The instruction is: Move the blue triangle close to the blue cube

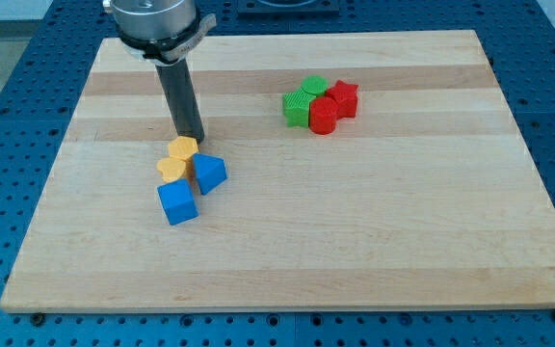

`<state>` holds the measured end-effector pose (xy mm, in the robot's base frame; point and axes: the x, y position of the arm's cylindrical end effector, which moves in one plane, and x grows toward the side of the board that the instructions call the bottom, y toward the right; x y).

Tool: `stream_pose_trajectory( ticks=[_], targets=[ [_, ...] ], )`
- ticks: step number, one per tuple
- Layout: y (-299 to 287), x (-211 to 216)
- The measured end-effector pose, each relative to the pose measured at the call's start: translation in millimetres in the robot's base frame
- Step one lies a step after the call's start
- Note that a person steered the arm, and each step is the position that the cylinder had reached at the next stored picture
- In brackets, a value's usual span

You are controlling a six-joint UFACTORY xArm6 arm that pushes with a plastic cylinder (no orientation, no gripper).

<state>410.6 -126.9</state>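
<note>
The blue triangle [208, 173] lies left of the board's middle, just up and right of the blue cube [177, 203], nearly touching it. Two yellow blocks [183, 148] [171, 169] sit against the triangle's upper left side, stacked in a short column above the cube. My dark rod comes down from the view's top, and my tip [193, 138] rests on the board just above the upper yellow block, a little above the blue triangle.
A cluster of two green blocks [300, 108] [312, 88] and two red blocks [324, 116] [343, 98] sits right of centre near the view's top. The wooden board [355, 231] lies on a blue perforated table.
</note>
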Motion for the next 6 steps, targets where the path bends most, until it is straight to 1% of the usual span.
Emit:
stream_pose_trajectory(
  ticks=[1,2,3,4,5,6],
  targets=[
    [2,3],
    [15,10],
    [19,0],
    [43,8],
    [51,36],
    [47,49]
  ],
)
